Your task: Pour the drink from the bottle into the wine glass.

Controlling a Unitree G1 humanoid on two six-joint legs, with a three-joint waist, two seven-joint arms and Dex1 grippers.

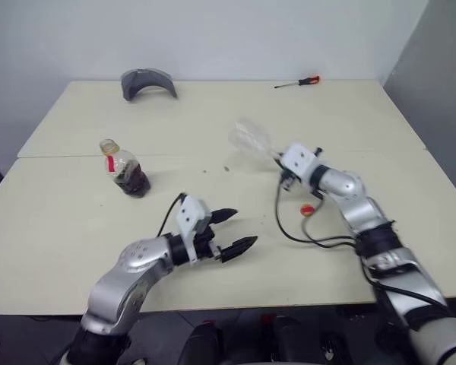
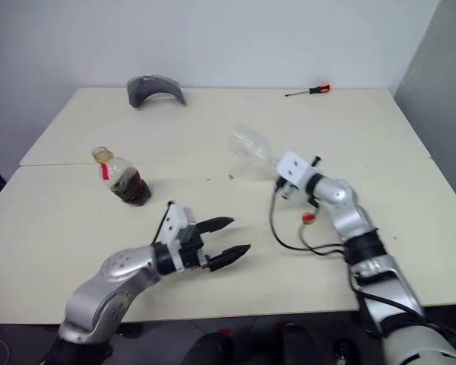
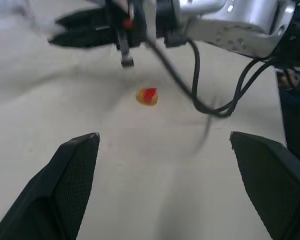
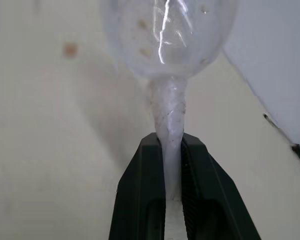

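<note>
The wine glass point(image 4: 167, 35) is clear and hangs tilted above the table's middle, its bowl point(image 1: 249, 139) pointing to the far left. My right gripper point(image 4: 167, 142) is shut on its stem. The bottle point(image 1: 125, 171) stands upright on the left of the table with the dark drink point(image 1: 134, 182) in its lower part and a red strip at its neck. My left gripper point(image 1: 243, 228) is open near the front edge, right of the bottle and apart from it, with nothing between its fingers point(image 3: 75, 170).
A small yellow and red cap point(image 1: 308, 210) lies on the table beside my right forearm. A grey curved object point(image 1: 147, 81) sits at the back left. At the back right lies a red-handled screwdriver point(image 1: 298, 81). A black cable point(image 1: 296, 232) loops under my right wrist.
</note>
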